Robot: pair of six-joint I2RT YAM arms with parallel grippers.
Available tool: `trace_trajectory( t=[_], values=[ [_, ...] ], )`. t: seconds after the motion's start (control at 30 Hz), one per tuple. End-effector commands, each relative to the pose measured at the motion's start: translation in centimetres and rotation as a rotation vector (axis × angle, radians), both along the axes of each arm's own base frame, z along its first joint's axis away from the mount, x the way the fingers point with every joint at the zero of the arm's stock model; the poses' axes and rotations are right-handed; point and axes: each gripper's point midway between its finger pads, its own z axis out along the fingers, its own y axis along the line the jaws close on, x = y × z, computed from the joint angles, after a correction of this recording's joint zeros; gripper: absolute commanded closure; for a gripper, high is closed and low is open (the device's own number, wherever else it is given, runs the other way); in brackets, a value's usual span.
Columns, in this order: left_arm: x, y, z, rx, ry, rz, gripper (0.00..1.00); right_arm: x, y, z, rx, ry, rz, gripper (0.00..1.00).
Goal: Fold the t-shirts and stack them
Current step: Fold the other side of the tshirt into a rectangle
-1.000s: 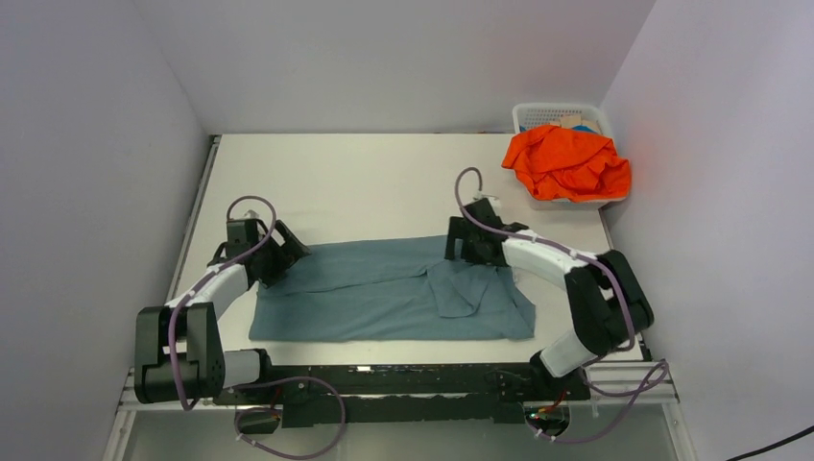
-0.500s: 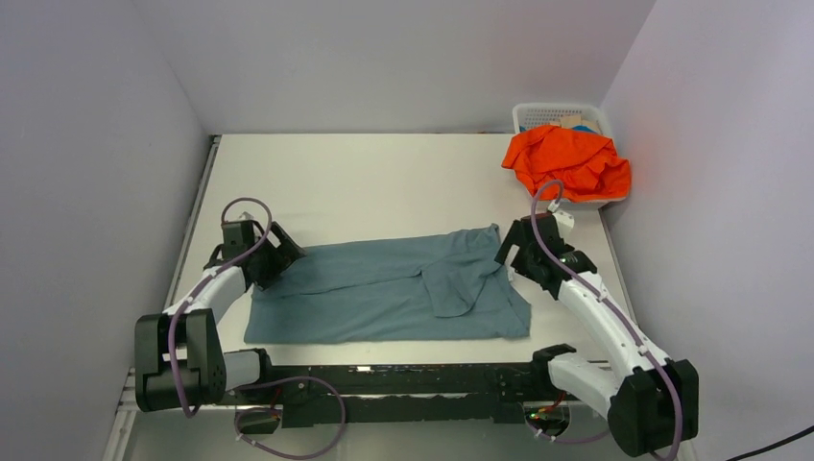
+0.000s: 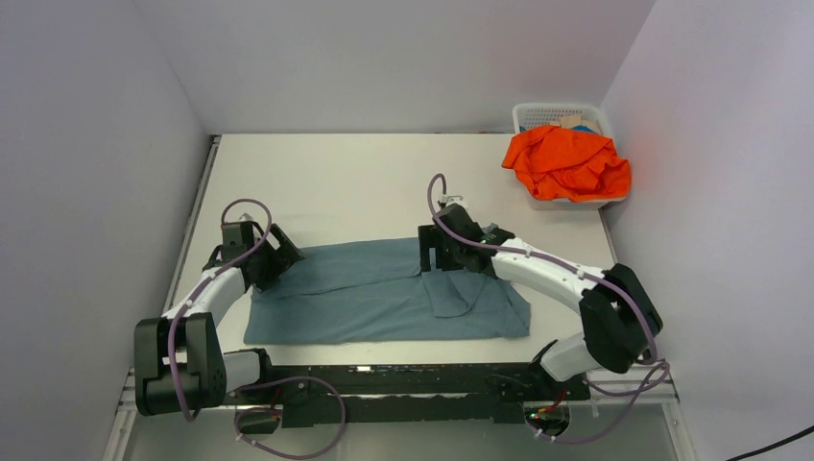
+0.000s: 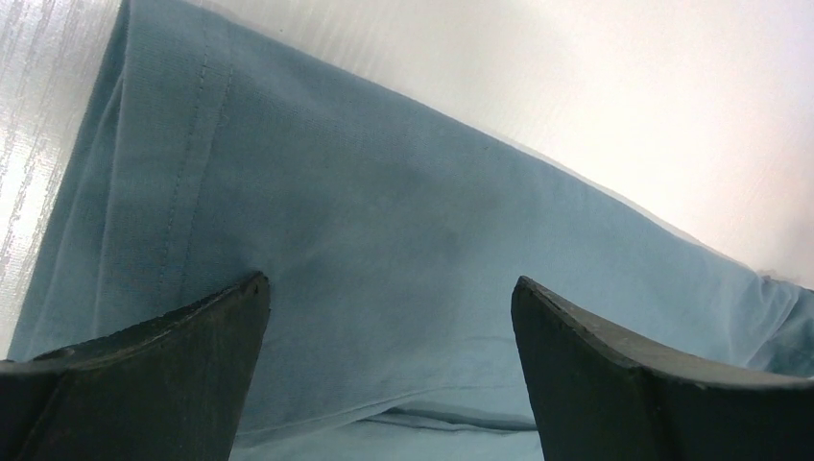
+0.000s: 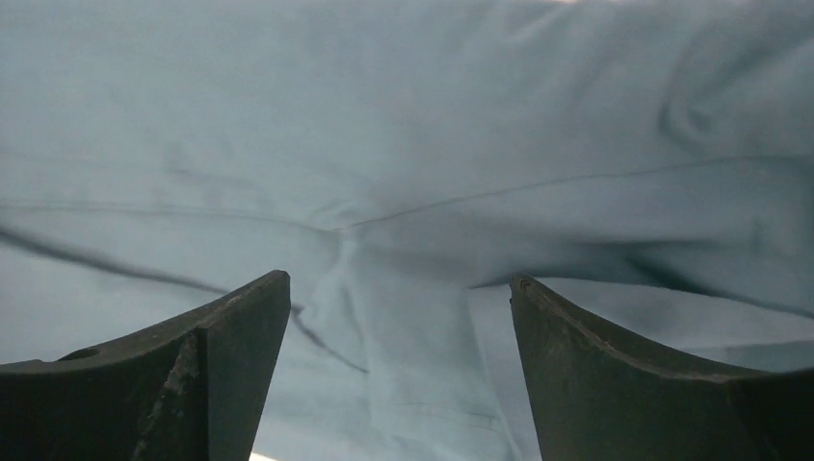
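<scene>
Looking along the left claw (image 4: 389,288), you find its two fingers spread wide with nothing pinched between them. The blue-grey t-shirt (image 3: 384,293) lies flat right under and ahead of it, a stitched hem running off past one finger and the bare table (image 3: 365,182) showing just beyond the cloth's far edge. The right claw (image 5: 398,283) is parted too, also gripping nothing, and it hangs low over the same shirt, where several creases meet in a soft ridge between its fingers. Whether either set of tips touches the fabric, you cannot tell. From above, both claws stand along the shirt's far edge, well apart from each other: the left one at the end of the cloth, the right one near the middle, just beside a flap already turned over on that side. That spacing looks chosen so each claw can take the far edge at its own spot and carry it over evenly, rather than dragging one corner. The orange t-shirt (image 3: 566,163) sits crumpled on the white basket (image 3: 538,113), well away beyond the right claw, likely waiting its turn.
</scene>
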Motion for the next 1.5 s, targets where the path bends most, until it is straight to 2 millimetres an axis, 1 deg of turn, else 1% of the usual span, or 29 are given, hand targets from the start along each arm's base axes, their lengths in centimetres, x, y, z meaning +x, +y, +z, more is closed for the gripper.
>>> trace_trajectory(
  t=[0.0, 0.1, 0.2, 0.3, 0.33, 0.5, 0.63, 0.73, 0.83, 0.93, 0.97, 1.03, 1.07, 1.1, 1.13, 1.2, 1.27, 1.33, 1.37, 1.4, 1.47],
  values=[
    [-0.6, 0.6, -0.5, 0.035, 0.03, 0.001, 0.0, 0.5, -4.1, -1.4, -0.239, 0.01, -0.118, 0.18],
    [-0.6, 0.7, -0.5, 0.036, 0.027, 0.001, 0.01, -0.3, -4.6, -2.7, -0.259, 0.051, -0.137, 0.29],
    [-0.8, 0.8, -0.6, 0.048, 0.039, 0.003, 0.01, -1.4, -4.2, -4.3, -0.239, 0.106, -0.111, 0.41],
    [-0.8, 1.0, -0.7, 0.056, 0.042, 0.003, 0.01, -2.0, -4.4, -5.4, -0.239, 0.135, -0.116, 0.51],
    [-0.8, 1.0, -0.7, 0.057, 0.043, 0.003, 0.01, -2.1, -4.6, -5.7, -0.249, 0.137, -0.124, 0.52],
    [-0.9, 1.1, -1.1, 0.062, 0.055, 0.006, 0.01, -1.8, -5.6, -5.7, -0.291, 0.125, -0.172, 0.65],
    [-1.0, 1.3, -1.4, 0.072, 0.071, 0.013, 0.01, -1.8, -6.8, -5.3, -0.318, 0.106, -0.233, 0.84],
    [-1.0, 1.4, -1.5, 0.075, 0.078, 0.016, 0.01, -2.2, -7.6, -4.8, -0.319, 0.099, -0.27, 0.87],
    [-1.1, 1.5, -1.7, 0.077, 0.089, 0.022, 0.01, -3.2, -9.0, -4.3, -0.332, 0.105, -0.333, 0.88],
    [-1.3, 1.6, -1.9, 0.079, 0.096, 0.029, 0.01, -5.1, -11.6, -3.9, -0.36, 0.119, -0.451, 0.9],
    [-1.3, 1.6, -1.9, 0.079, 0.099, 0.03, 0.01, -6.0, -12.7, -4.0, -0.373, 0.13, -0.499, 0.91],
    [-1.4, 1.6, -2.0, 0.079, 0.104, 0.032, 0.0, -7.7, -14.2, -3.6, -0.365, 0.144, -0.584, 0.94],
    [-1.4, 1.6, -2.0, 0.079, 0.103, 0.03, 0.01, -8.5, -14.7, -3.6, -0.352, 0.161, -0.618, 0.94],
    [-1.4, 1.6, -2.0, 0.077, 0.102, 0.031, 0.01, -9.5, -15.1, -3.9, -0.337, 0.182, -0.643, 0.91],
    [-1.4, 1.5, -1.9, 0.075, 0.102, 0.03, 0.01, -10.4, -15.3, -4.1, -0.313, 0.202, -0.664, 0.85],
    [-1.4, 1.5, -1.9, 0.073, 0.1, 0.029, 0.0, -11.6, -15.8, -4.3, -0.266, 0.22, -0.713, 0.8],
    [-1.4, 1.5, -1.9, 0.074, 0.098, 0.027, 0.0, -12.2, -16.6, -4.0, -0.237, 0.206, -0.777, 0.74],
    [-1.4, 1.5, -1.8, 0.077, 0.095, 0.028, 0.01, -12.3, -17.9, -3.1, -0.232, 0.159, -0.84, 0.59],
    [-1.4, 1.6, -1.6, 0.082, 0.092, 0.03, 0.01, -12.0, -18.4, -2.4, -0.228, 0.126, -0.865, 0.54],
    [-1.4, 1.7, -1.5, 0.084, 0.088, 0.032, 0.01, -11.6, -18.8, -1.7, -0.227, 0.093, -0.87, 0.47],
    [-1.4, 1.7, -1.2, 0.087, 0.085, 0.03, 0.01, -10.8, -19.1, -0.3, -0.239, 0.034, -0.841, 0.25]
  ],
)
